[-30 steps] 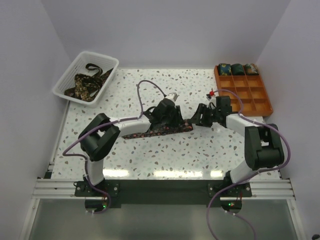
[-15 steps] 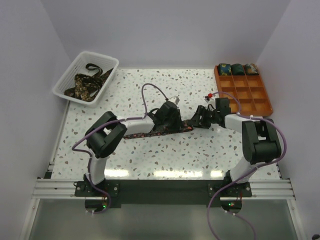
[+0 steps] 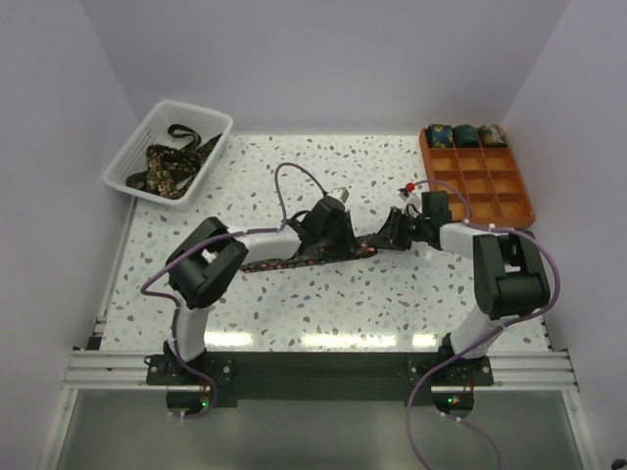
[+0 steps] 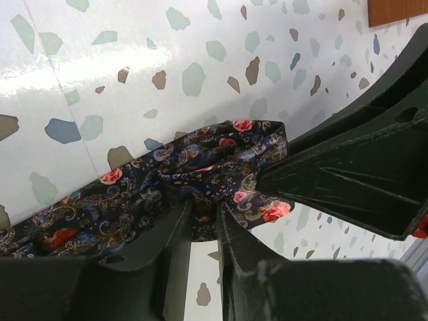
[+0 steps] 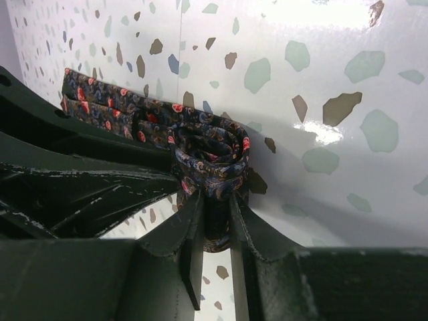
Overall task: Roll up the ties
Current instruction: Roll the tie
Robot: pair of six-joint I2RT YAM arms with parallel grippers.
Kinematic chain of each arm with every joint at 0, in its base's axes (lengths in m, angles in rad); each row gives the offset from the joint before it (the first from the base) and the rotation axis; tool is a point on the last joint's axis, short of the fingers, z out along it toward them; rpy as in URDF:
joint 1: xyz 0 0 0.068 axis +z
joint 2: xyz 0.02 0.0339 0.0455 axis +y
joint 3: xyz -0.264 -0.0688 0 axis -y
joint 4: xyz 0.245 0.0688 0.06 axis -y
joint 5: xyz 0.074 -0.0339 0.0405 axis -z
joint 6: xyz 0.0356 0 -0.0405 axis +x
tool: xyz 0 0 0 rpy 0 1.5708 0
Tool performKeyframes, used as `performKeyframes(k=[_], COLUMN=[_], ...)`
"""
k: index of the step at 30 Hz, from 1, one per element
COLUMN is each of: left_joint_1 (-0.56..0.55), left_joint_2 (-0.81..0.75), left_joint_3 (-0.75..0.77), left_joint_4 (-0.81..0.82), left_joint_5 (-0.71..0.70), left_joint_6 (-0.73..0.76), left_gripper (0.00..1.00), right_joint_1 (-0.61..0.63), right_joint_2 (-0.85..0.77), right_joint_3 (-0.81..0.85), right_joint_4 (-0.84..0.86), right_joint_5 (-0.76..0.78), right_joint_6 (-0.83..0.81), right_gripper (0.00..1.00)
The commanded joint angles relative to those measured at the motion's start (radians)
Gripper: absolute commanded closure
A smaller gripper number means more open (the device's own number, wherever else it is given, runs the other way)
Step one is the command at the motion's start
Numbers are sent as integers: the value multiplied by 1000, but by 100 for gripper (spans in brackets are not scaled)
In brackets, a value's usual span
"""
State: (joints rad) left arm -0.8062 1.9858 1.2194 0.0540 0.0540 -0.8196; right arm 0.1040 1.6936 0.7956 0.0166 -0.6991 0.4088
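A dark floral tie [image 3: 294, 258] lies stretched across the middle of the table, its right end wound into a small roll [image 5: 212, 155]. My right gripper [image 3: 392, 235] is shut on that rolled end, the fabric pinched between its fingers [image 5: 190, 227]. My left gripper [image 3: 338, 245] is shut on the tie [image 4: 167, 194] just beside the roll, right against the right gripper. The two grippers almost touch. More ties [image 3: 167, 164] lie loose in the white basket, and three rolled ties [image 3: 466, 135] sit in the tray's back row.
The white mesh basket [image 3: 132, 149] stands at the back left corner. The orange gridded tray [image 3: 490, 191] stands at the back right, close behind my right arm. Purple cables loop above both arms.
My left gripper has lowered and closed on the tie beside the right gripper. The right gripper has drawn in slightly, and the roll at the tie's right end has tightened.
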Motion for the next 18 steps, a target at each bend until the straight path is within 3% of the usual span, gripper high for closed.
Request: performKeyframes(k=[1,13,18], left_joint_1=[6,-19,-22], left_joint_2=[24,68,55], left_joint_3=[15,17,0], left_joint_4=[29,113,182], left_joint_5=[13,78,81], left_joint_6=[-13,-110,-153], left_gripper=[74,74,69], right_joint_1=[13,59,105], right_joint_2=[-52,-120,-127], right_joint_3=[39,145,194], right_joint_4=[-53,-305,-398], right_joint_5=[-16,168,280], right_joint_6=[-13,-108,-151], right_gripper=[80,82,82])
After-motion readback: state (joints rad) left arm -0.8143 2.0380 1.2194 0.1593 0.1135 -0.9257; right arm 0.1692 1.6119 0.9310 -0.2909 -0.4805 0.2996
